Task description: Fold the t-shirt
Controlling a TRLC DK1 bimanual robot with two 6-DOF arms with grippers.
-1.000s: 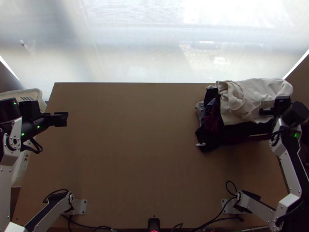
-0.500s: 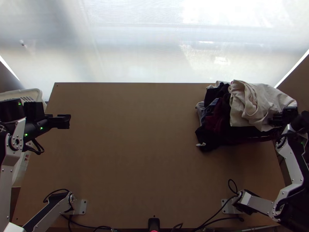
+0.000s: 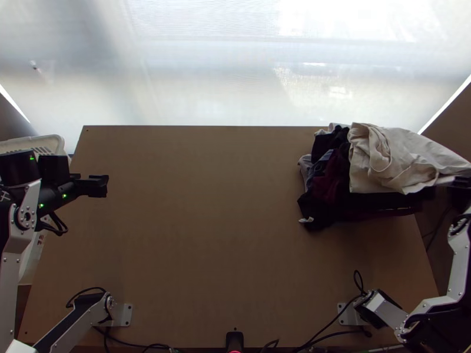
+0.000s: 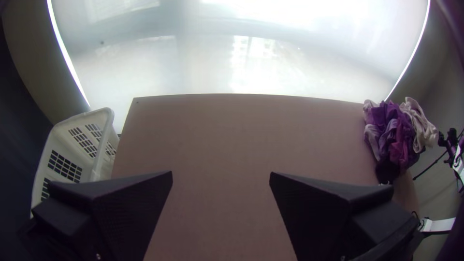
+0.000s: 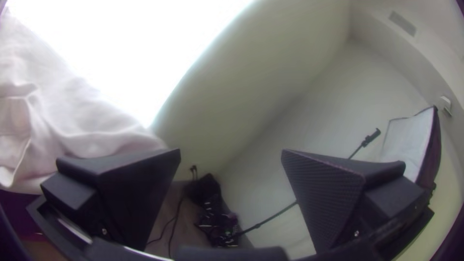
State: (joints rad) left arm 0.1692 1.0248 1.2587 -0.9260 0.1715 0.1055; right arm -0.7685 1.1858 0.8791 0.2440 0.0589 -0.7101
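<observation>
A bright window glows beyond the table — pale wall beside it.

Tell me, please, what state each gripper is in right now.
Left gripper: open, holding nothing.
Right gripper: open, holding nothing, close to the cream cloth.

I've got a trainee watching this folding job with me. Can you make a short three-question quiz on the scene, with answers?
1. Multiple choice: what lies on top of the heap of black and maroon garments?
a) a black cable
b) a rumpled cream cloth
c) a white plastic basket

2. True or false: the right end effector's two flat black fingers stand apart.

3. Short answer: which end effector is nearer the perforated white plastic basket beside the light wooden table?

Key: 1. b, the cream cloth; 2. true; 3. the left end effector.
</observation>
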